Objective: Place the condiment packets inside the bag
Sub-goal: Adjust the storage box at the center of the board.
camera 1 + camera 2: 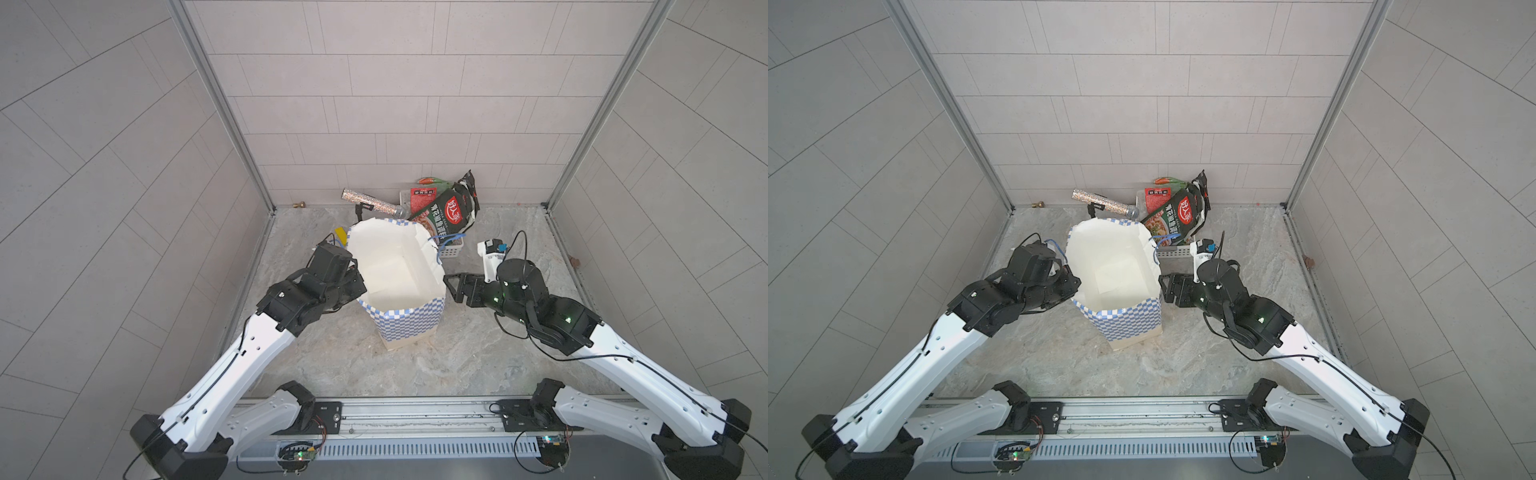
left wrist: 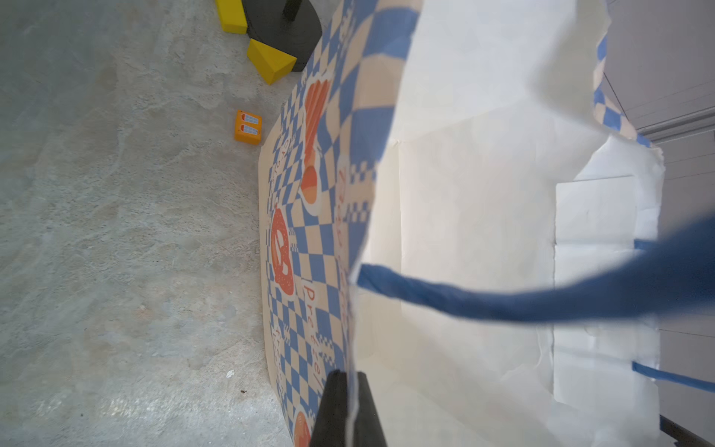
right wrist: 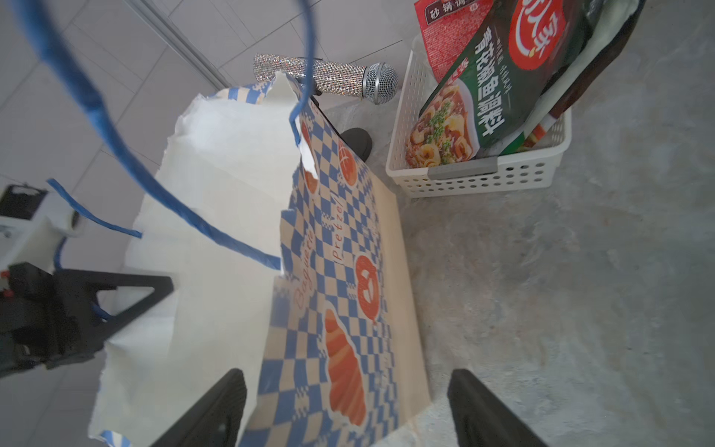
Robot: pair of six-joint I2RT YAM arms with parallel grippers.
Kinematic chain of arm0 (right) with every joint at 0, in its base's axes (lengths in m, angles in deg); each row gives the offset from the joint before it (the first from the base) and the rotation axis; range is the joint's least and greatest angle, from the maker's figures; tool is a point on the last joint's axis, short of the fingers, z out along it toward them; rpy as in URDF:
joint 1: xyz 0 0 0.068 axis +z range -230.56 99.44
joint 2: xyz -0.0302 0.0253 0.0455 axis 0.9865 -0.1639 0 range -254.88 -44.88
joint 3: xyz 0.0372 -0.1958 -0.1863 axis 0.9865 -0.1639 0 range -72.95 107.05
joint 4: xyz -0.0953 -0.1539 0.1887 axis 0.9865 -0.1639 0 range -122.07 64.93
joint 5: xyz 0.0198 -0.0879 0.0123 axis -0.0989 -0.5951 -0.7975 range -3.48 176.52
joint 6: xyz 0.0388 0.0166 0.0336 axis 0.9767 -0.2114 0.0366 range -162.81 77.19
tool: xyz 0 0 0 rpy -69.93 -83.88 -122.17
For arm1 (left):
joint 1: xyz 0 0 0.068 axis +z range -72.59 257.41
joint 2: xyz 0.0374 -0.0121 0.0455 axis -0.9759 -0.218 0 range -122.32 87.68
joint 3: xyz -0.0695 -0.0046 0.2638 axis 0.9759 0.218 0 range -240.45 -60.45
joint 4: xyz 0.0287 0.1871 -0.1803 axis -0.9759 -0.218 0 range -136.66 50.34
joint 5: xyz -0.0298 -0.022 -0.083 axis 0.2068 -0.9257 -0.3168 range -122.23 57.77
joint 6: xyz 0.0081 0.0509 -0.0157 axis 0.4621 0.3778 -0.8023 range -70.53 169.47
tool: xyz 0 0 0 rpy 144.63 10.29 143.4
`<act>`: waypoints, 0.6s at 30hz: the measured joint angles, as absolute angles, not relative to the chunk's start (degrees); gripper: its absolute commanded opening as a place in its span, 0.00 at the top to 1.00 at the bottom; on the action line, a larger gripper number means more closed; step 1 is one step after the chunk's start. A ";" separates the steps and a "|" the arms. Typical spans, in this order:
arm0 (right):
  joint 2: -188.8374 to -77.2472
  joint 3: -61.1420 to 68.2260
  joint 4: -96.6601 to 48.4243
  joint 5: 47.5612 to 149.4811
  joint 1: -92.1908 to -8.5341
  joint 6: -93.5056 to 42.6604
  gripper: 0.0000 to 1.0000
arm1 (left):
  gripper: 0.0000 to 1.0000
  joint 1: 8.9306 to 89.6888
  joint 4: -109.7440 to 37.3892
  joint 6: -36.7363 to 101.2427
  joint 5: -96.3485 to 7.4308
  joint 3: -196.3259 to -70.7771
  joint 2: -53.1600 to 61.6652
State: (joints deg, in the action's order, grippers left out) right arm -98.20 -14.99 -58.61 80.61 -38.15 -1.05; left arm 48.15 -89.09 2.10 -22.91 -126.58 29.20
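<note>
1. Pinching the left rim of the bag [image 1: 409,320], the left gripper [image 2: 350,387] has its jaws closed tight on the paper edge.
2. The bag stands upright and open in the middle of the table [image 1: 478,353], its white inside showing.
3. A glittery microphone [image 1: 374,202] lies behind the bag, near the back wall.
4. The right gripper [image 3: 346,379] sits at the bag's right rim with its jaws wide apart and holds nothing; in the right wrist view the checkered wall lies between them.
5. The condiment packets [image 1: 446,214] stand in a white basket [image 1: 451,250] behind the bag to the right, outside the bag, a green one in front of a red one [image 1: 422,197].
</note>
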 measured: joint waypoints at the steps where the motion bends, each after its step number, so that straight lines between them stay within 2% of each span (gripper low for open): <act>1: -97.83 -14.95 -59.15 80.81 -40.21 -1.68 0.07 | 1.00 49.97 -90.40 2.97 -23.30 -127.36 29.31; 6: -95.36 -15.65 -60.55 87.67 -59.53 -4.28 0.11 | 1.00 57.90 -95.36 7.56 -25.77 -128.76 31.48; 10: -98.92 -16.59 -59.90 94.16 -71.83 -6.60 0.17 | 1.00 59.98 -98.53 10.19 -27.91 -128.76 34.06; 13: -106.61 -15.96 -57.03 97.11 -74.74 -7.98 0.20 | 1.00 60.24 -99.84 11.78 -29.25 -128.76 35.08; 18: -124.01 -12.72 -52.73 99.28 -74.96 -8.63 0.22 | 1.00 60.28 -100.78 14.14 -31.21 -128.76 35.54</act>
